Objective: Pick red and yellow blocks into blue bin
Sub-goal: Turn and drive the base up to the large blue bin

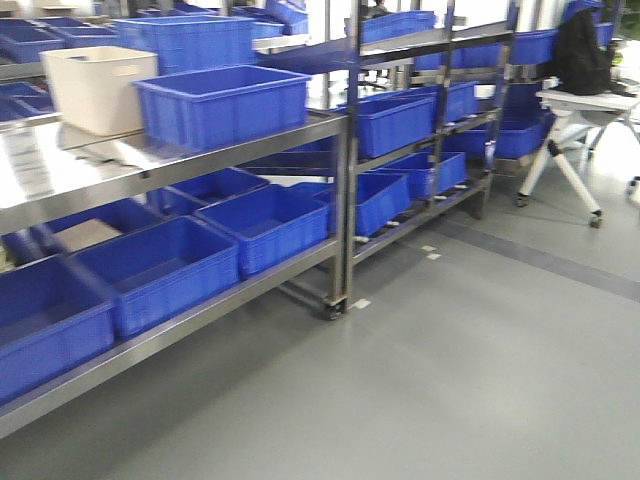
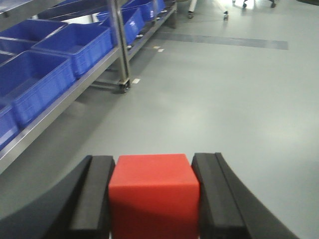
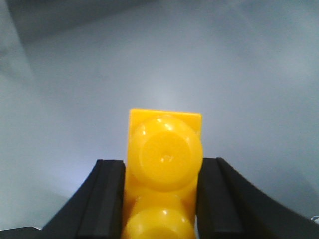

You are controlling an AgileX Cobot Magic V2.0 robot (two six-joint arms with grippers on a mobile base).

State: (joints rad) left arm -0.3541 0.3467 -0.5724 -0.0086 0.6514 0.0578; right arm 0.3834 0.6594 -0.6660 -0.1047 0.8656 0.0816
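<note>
My left gripper point(image 2: 154, 167) is shut on the red cube point(image 2: 153, 194), which fills the gap between both black pads above the grey floor. My right gripper point(image 3: 162, 172) is shut on the yellow brick point(image 3: 164, 154), whose two round studs face the camera, with only a plain grey surface behind it. In the front view, a smooth-walled blue bin point(image 1: 220, 105) with a thick rim stands on the top steel shelf, to the right of a cream tub point(image 1: 96, 86). Neither gripper shows in the front view.
Steel racks point(image 1: 345, 190) hold several other blue bins point(image 1: 155, 270) on lower shelves, and a ribbed blue crate point(image 1: 186, 40) stands behind the cream tub. A white-legged table point(image 1: 585, 110) stands at the far right. In the left wrist view the rack's wheeled leg point(image 2: 122, 82) stands ahead on the left.
</note>
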